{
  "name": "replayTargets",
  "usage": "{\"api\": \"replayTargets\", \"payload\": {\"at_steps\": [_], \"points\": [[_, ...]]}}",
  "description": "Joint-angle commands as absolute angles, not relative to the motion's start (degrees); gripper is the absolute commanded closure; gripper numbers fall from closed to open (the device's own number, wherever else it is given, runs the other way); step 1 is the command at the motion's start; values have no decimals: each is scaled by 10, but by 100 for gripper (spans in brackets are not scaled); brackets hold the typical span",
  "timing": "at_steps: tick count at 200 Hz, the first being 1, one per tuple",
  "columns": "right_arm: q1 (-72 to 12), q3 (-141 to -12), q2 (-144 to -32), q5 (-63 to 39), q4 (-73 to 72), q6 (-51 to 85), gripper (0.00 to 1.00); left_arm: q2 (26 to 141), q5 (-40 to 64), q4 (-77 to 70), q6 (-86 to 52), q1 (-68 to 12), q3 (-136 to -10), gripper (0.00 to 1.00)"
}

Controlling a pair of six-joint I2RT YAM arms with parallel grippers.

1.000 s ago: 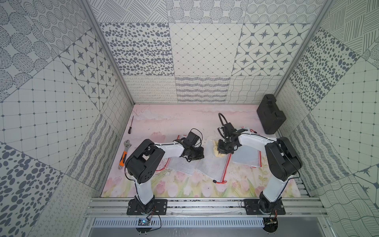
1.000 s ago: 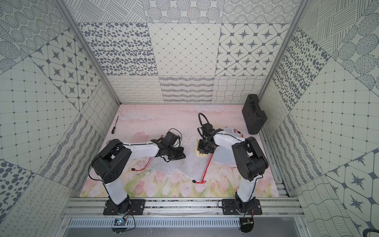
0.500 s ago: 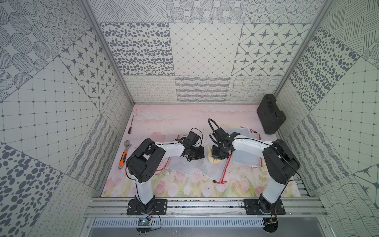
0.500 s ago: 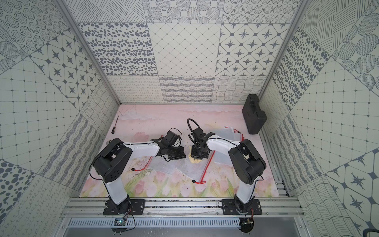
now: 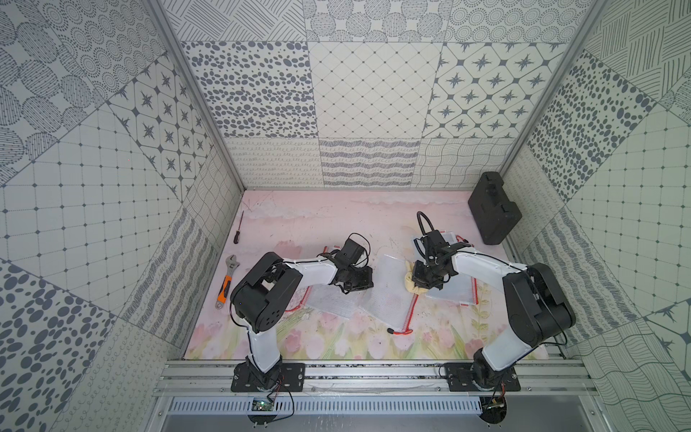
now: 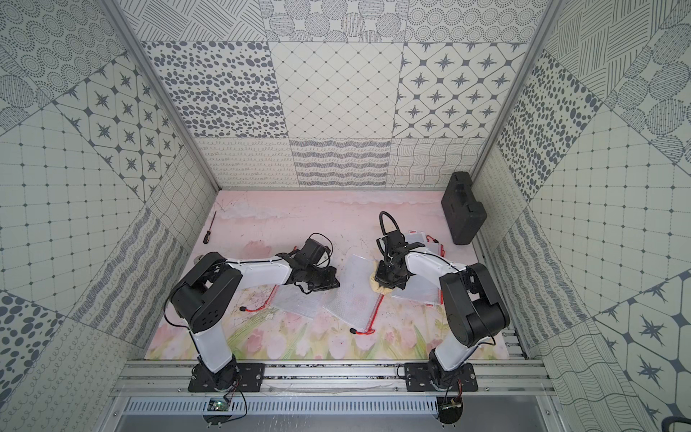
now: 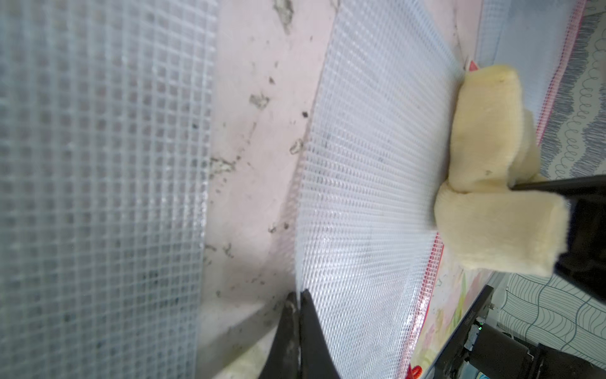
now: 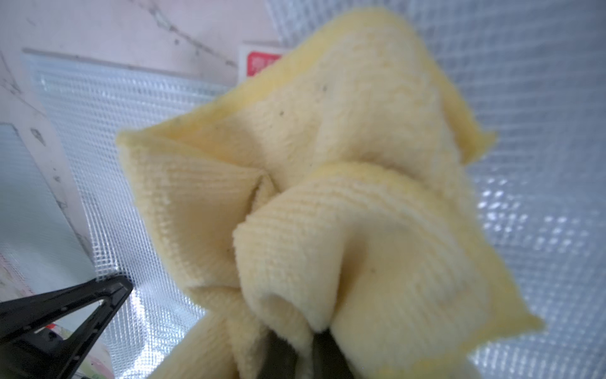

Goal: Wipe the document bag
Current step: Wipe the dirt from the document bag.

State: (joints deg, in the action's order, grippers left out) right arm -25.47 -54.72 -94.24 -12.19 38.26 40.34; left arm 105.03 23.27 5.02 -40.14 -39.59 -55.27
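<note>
Where the clear, grid-patterned plastic document bag (image 5: pixel 389 299) with a red zip edge lies flat midway across the pink floral tabletop (image 5: pixel 318 220), both arms meet it. Left tool (image 5: pixel 365 283): jaws together, pinching the bag's edge; thin fingertips (image 7: pixel 310 321) clamped on the sheet in the wrist view. Right tool (image 5: pixel 426 281): clamped on a crumpled yellow terry cloth (image 5: pixel 410 287), which sits on the bag's opposite edge by the zip. One similar bag (image 5: pixel 331 301) lies under the left arm, another bag (image 5: pixel 454 290) under the right. Black hard case (image 5: pixel 493 209) in the far right corner; orange-handled wrench (image 5: pixel 226 278) and screwdriver (image 5: pixel 238 228) near the left wall.
</note>
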Motion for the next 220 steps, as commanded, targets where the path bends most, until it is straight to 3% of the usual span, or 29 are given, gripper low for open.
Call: {"api": "replayTargets", "payload": {"at_steps": [1,26,51,99,123,150,187,220], "points": [[-345,-598,-979,-102,397,435,100,1063,183,99,-438,-394,-534,100],[-422,-660,-1036,-122,372,464,100,1055,195,44,-490,-394,-507,100],[-434,-668,-1058,-129,361,472,100,1038,184,-3,-539,-394,-466,100],[-307,-537,-984,-105,379,420,100,1000,143,-23,-581,-384,-419,100],[-272,-525,-939,-44,433,394,100,999,149,-44,-593,-375,-408,100],[-332,-574,-943,-62,423,427,100,1017,154,-59,-606,-376,-415,100],[-463,-684,-1031,-99,389,479,100,1017,135,-49,-616,-381,-420,100],[-471,-668,-1047,-130,352,500,100,1002,111,-24,-610,-381,-418,100]]}}
